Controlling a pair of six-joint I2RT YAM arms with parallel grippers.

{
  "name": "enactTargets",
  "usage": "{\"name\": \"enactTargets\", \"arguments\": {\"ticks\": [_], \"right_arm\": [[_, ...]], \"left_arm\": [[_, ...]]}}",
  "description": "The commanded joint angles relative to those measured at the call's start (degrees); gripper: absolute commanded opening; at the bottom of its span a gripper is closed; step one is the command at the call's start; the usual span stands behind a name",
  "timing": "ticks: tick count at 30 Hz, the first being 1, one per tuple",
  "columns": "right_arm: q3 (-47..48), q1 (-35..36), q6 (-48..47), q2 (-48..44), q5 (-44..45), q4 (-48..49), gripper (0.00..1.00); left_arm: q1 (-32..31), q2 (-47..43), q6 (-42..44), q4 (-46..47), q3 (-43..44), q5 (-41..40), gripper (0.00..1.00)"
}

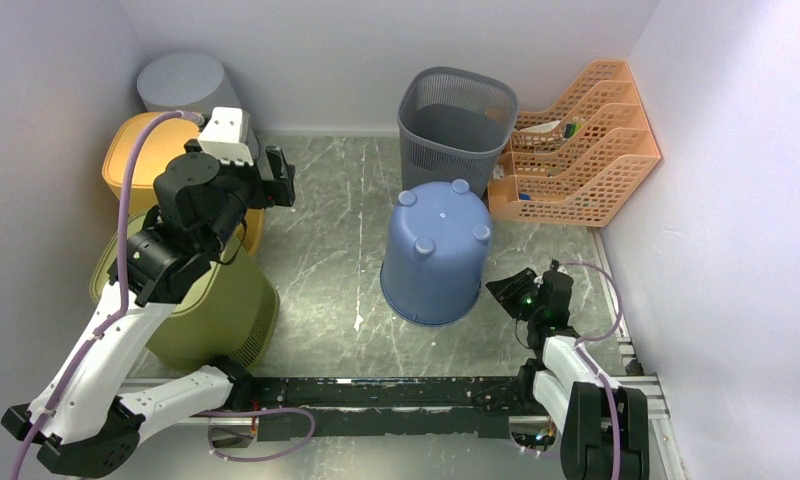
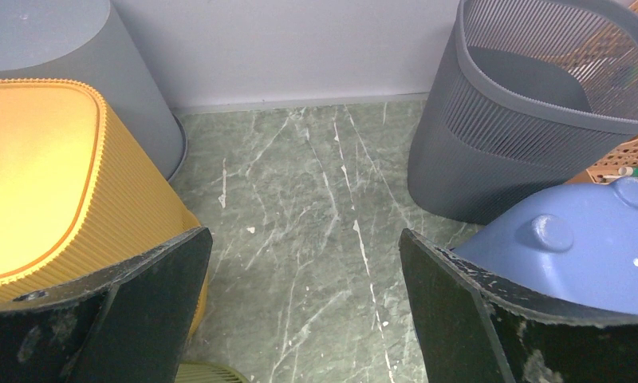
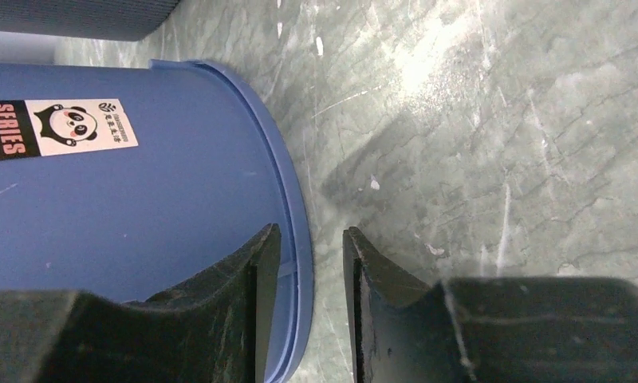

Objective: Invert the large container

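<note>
The right gripper [image 3: 310, 233] has its jaws a little apart and grips nothing. The lip of the blue container [image 3: 140, 215] runs up through the gap, and bare table [image 3: 499, 120] shows between that lip and the outer finger. The inner finger lies across the container's outer wall; whether it touches cannot be told. Only this wrist view shows the gap, and a panda sticker [image 3: 57, 128] further up the wall from the fingers.

The top view gives what the wrist cannot. The container stands just beside this gripper, on its left, mouth down on the table. Its flat base and four round feet [image 1: 406, 198] face up, and its long axis is upright or close to it.

The left gripper [image 2: 304, 311] is spread wide and empty, raised well apart from the container. In its own view the footed base sits by its right finger, with a grey mesh bin [image 2: 539, 120] beyond. A yellow ribbed bin [image 2: 37, 175] lies by its left finger.
</note>
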Motion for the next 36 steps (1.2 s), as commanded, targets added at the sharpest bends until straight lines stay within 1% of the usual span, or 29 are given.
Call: {"name": "enactTargets", "arguments": {"ticks": [1,4,6,8,11,15,18,22,25,30,34,36], "right_arm": [[4.0,1.1,-4.2,-1.6,1.9,-8.3,0.34],[5.7,4.7,-4.9,-3.3,4.4,-10.9,0.33],[7.0,8.4,-4.6,-3.9,8.0,-11.6,0.33],[8.4,13.1,-3.6,-2.5,11.6,-10.8,0.33],[10.8,20.6,-1.2,3.6,14.9,-6.5,0.33],[16.1,28.1,2.2,15.7,17.3,1.7,0.32],[23.4,33.7,4.1,25.9,19.0,7.1,0.32],[36.2,40.3,5.9,40.4,20.2,12.0,0.31],[46.6,42.9,7.7,50.4,19.8,15.0,0.31],[65.3,46.8,8.4,64.8,19.8,15.1,0.31],[75.6,49.1,8.3,73.5,19.3,16.9,0.31],[79.7,49.5,8.8,77.2,17.1,18.2,0.31]], "left_arm": [[0.1,-1.1,-0.4,2.1,-0.9,-0.3,1.00],[0.1,-1.6,-0.8,2.6,-1.8,-0.1,1.00],[0.1,-1.6,-0.9,2.9,-2.4,0.5,1.00],[0.1,-1.3,-0.9,3.0,-2.5,1.0,1.00],[0.1,-1.0,-0.3,2.7,-1.6,1.3,1.00],[0.1,0.0,0.6,1.8,1.3,3.1,1.00],[0.1,0.8,0.9,0.8,3.6,5.0,1.00],[0.2,0.3,1.1,1.1,4.3,6.4,1.00],[0.3,-0.2,1.6,2.0,4.5,7.9,1.00],[0.2,-0.3,2.2,2.2,5.7,10.8,1.00],[0.2,-0.8,2.4,2.8,4.6,11.8,1.00],[0.2,-1.1,2.4,2.9,3.8,12.3,1.00]]}}
